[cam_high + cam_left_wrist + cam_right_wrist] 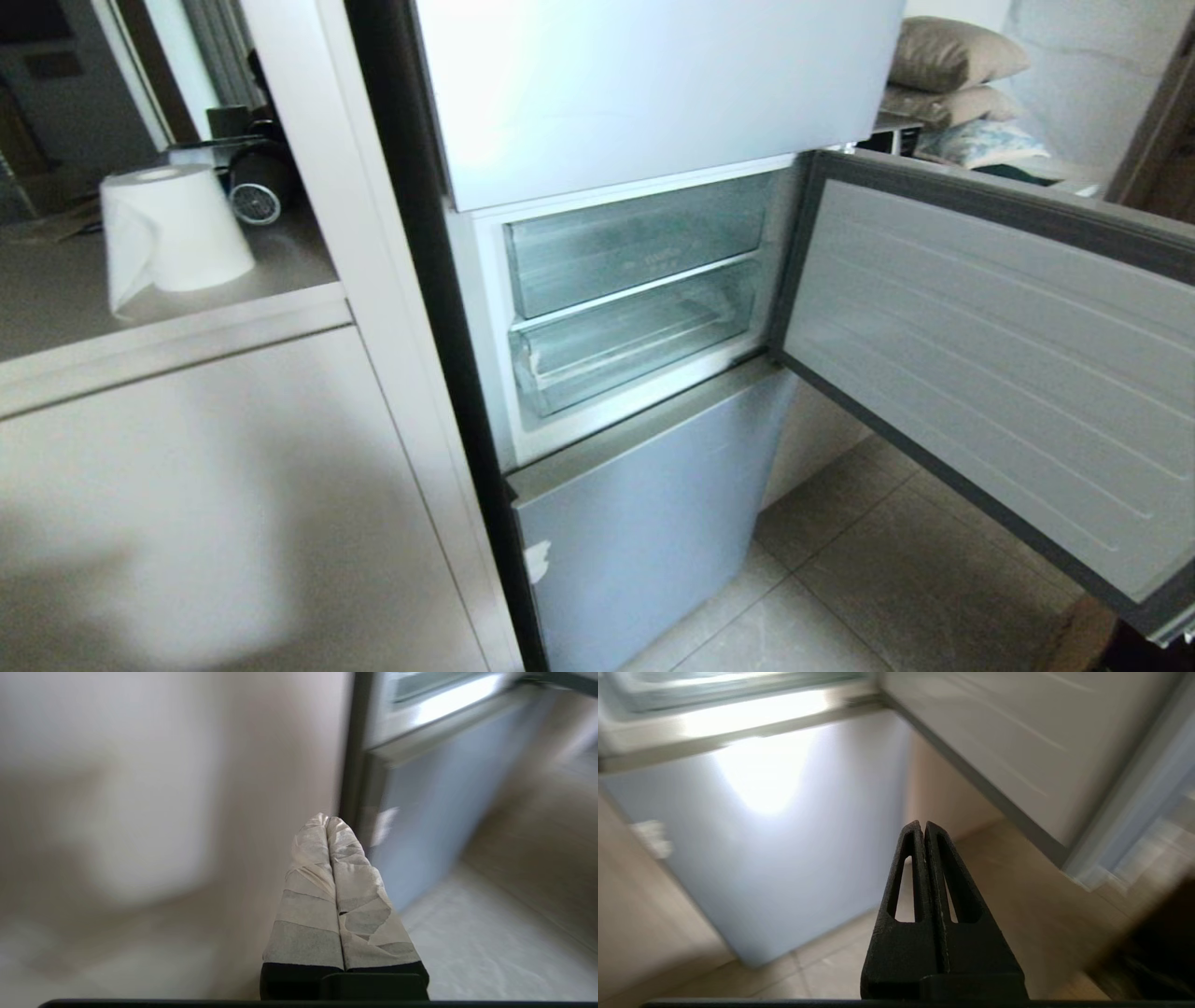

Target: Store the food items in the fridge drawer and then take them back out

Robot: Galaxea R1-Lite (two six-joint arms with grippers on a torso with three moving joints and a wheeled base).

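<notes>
A: At far left, a paper roll (173,229) is seen on the worktop (56,299). Beside it, the middle fridge compartment is shown with its door (990,373) swung wide; the fridge drawer (635,350) is pushed in under a second clear bin (635,243).

B: Are the food items held?

A: None can be made out; both bins appear empty. The left tool (327,823), taped, and the right tool (923,828) are pressed together, empty, low before the bottom fridge front (644,523). An early step is judged: the drawer must be pulled open next.
</notes>
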